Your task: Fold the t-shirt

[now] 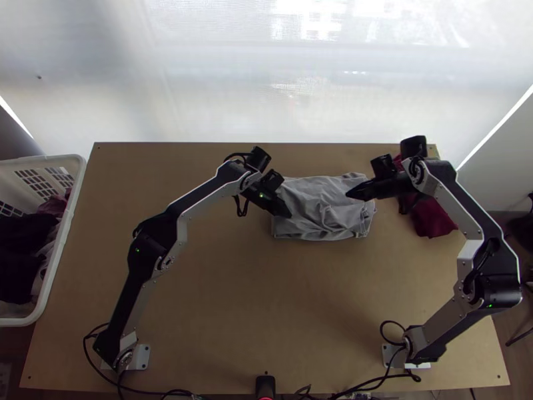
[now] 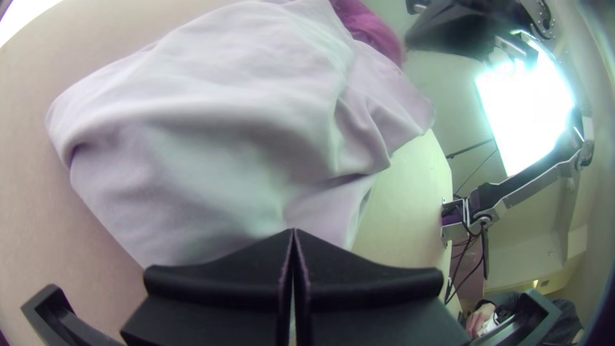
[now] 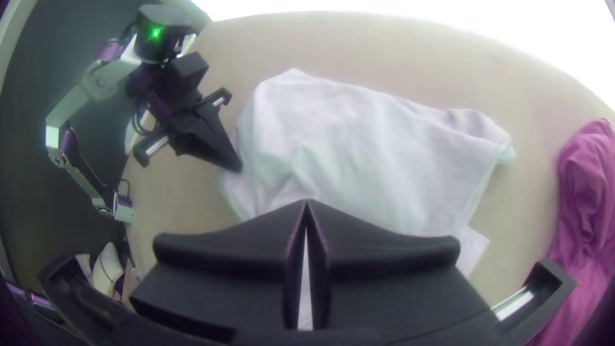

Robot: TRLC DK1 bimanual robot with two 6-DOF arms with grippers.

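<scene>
1. T-shirt: the grey t-shirt (image 1: pixel 326 213) lies on the light wooden desk (image 1: pixel 233 300) in a compact, roughly rectangular heap. Its surface is creased. A corner of a lower layer protrudes at its right end; the number of folds cannot be told.

2. Left hand: the left hand (image 1: pixel 288 215) is at the t-shirt's left part, pointing inward and down. In its wrist view, the tips of the left hand (image 2: pixel 293 230) are together, with no cloth seen clamped. Whether they touch the t-shirt cannot be told.

3. Right hand: the right hand (image 1: pixel 348 195) is over the t-shirt's right part, pointing toward its middle. In its wrist view, the tips of the right hand (image 3: pixel 307 202) meet, likewise with no cloth seen clamped.

4. Maroon cloth: the maroon cloth (image 1: pixel 432 217) lies bunched just beside the t-shirt, to its right and apart from it, partly beneath the right arm (image 1: pixel 466 207).

5. Basket: the white basket (image 1: pixel 68 220), containing dark clothes (image 1: pixel 26 233), stands well apart from the t-shirt, to its left.

6. Arms: the base of the left arm (image 1: pixel 156 247) is nearer the desk's near edge than the t-shirt and to its left; the right arm's base is likewise nearer, to its right.
</scene>
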